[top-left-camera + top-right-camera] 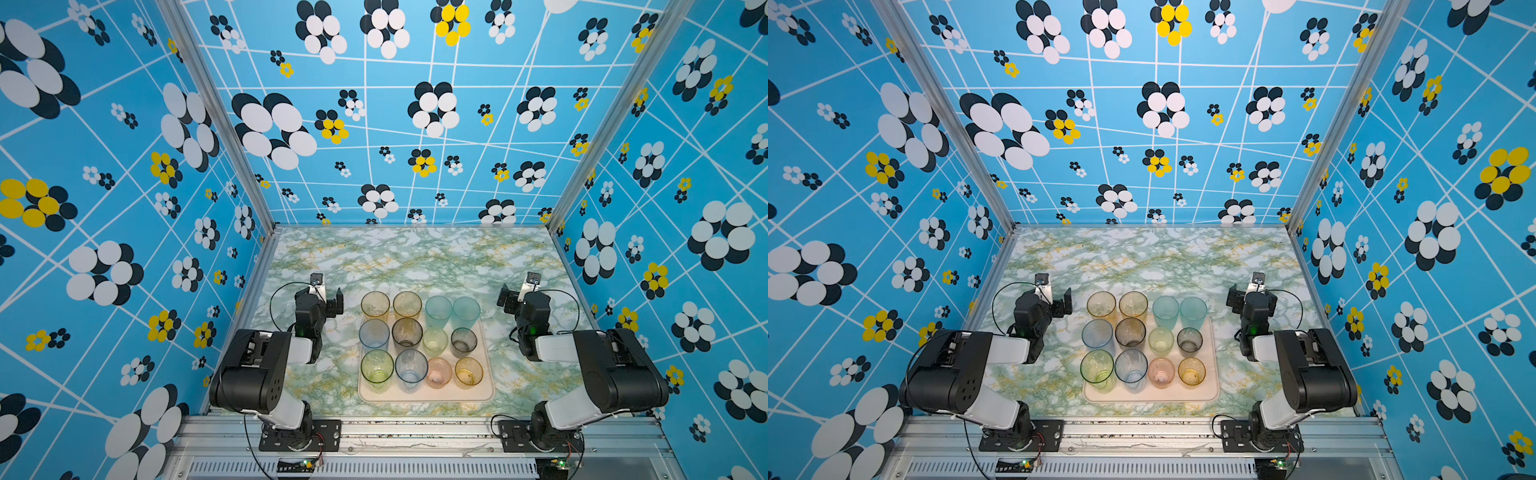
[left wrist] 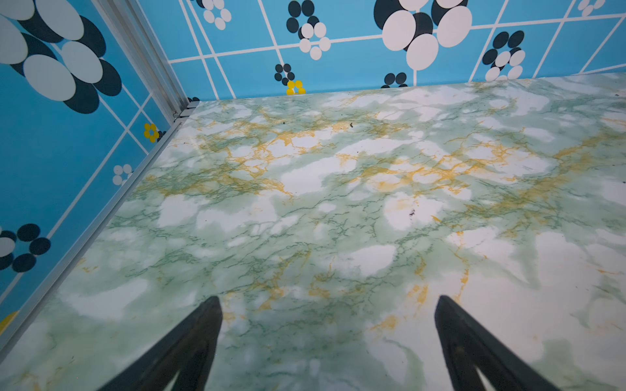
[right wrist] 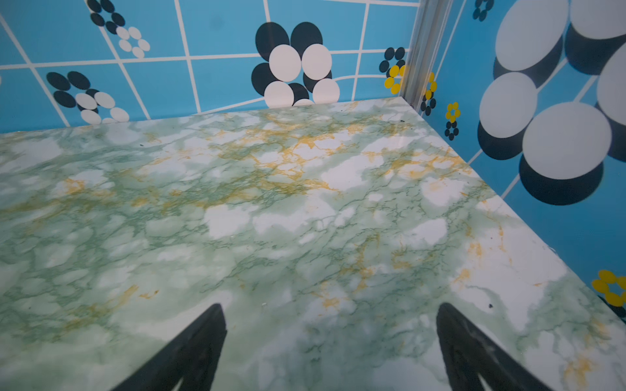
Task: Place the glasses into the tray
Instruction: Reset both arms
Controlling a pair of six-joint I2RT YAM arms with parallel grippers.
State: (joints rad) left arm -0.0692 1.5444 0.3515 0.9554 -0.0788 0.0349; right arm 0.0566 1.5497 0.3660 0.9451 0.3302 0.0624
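Cream-pink tray (image 1: 428, 395), lower middle, seems to hold all the glasses (image 1: 407, 331), left gripper (image 2: 327, 299) and right gripper (image 3: 328, 306) both spread wide and empty, so just park clear imo.

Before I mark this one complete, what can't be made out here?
- Both top views: the far rim of the tray is hidden behind the back row of glasses, so whether those stand inside it is unclear.
- Wrist views: only the table shows; tray and glasses fall outside the frame.
- Top views: the speck in the pink glass is too small to identify.
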